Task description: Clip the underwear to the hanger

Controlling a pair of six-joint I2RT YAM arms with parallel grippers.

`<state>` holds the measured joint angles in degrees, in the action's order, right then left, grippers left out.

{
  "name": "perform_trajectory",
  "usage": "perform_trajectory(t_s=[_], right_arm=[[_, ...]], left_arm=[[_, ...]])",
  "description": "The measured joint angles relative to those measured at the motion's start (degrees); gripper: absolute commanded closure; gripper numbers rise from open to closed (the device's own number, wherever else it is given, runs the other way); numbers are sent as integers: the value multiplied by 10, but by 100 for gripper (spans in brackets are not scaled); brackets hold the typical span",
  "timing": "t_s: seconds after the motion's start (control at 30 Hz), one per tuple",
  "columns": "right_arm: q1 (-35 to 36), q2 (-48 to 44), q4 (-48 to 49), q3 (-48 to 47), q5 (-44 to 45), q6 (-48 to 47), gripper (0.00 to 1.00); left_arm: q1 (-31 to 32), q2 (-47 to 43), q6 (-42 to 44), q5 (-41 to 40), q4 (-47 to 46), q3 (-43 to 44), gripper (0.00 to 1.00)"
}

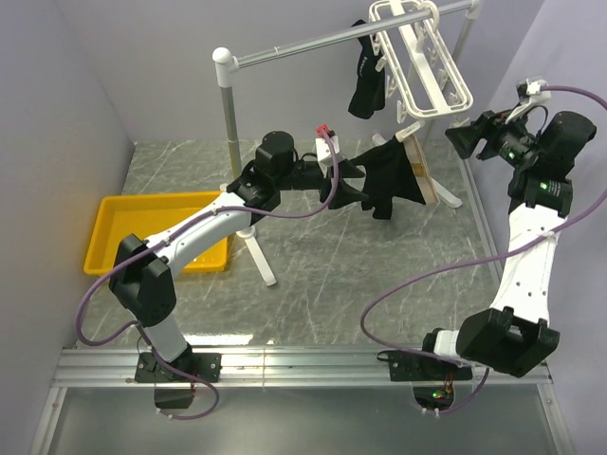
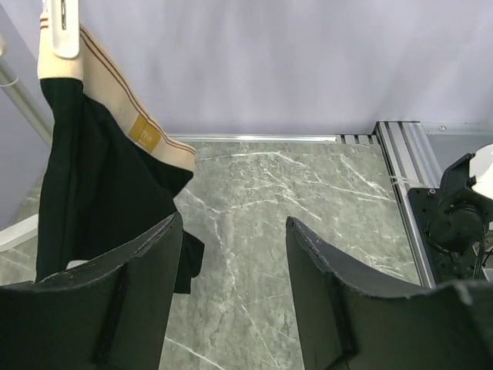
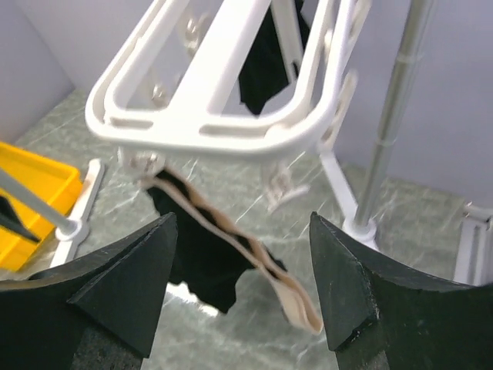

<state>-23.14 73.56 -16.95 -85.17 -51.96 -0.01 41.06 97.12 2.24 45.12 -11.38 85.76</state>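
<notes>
The underwear [image 1: 391,178], black with a tan waistband, hangs by one waistband corner from a clip of the white hanger [image 1: 423,59]. The rest of the band droops free. In the left wrist view the underwear [image 2: 92,177] hangs at the left under a white clip [image 2: 60,27]. In the right wrist view it [image 3: 208,254] dangles below the hanger frame [image 3: 216,127]. My left gripper [image 1: 353,187] is part open and empty just left of the cloth. My right gripper [image 1: 462,140] is open and empty to the right of the hanger [image 3: 243,223].
A smaller all-black garment [image 1: 365,83] hangs from the hanger's far side. The hanger hangs on a grey rail stand [image 1: 303,45] with white feet [image 1: 261,256]. A yellow tray [image 1: 161,232] lies at the left. The stand's right post [image 3: 393,116] is close to the right gripper.
</notes>
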Motion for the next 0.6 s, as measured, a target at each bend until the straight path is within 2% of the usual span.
perform_trajectory(t_s=[0.17, 0.4, 0.6], right_arm=[[0, 44, 16, -46, 7, 11, 24], [7, 81, 20, -77, 26, 10, 32], [18, 99, 21, -87, 28, 7, 50]], left_arm=[[0, 3, -2, -2, -2, 2, 39], [0, 7, -9, -4, -9, 12, 39], [0, 14, -14, -8, -13, 20, 39]])
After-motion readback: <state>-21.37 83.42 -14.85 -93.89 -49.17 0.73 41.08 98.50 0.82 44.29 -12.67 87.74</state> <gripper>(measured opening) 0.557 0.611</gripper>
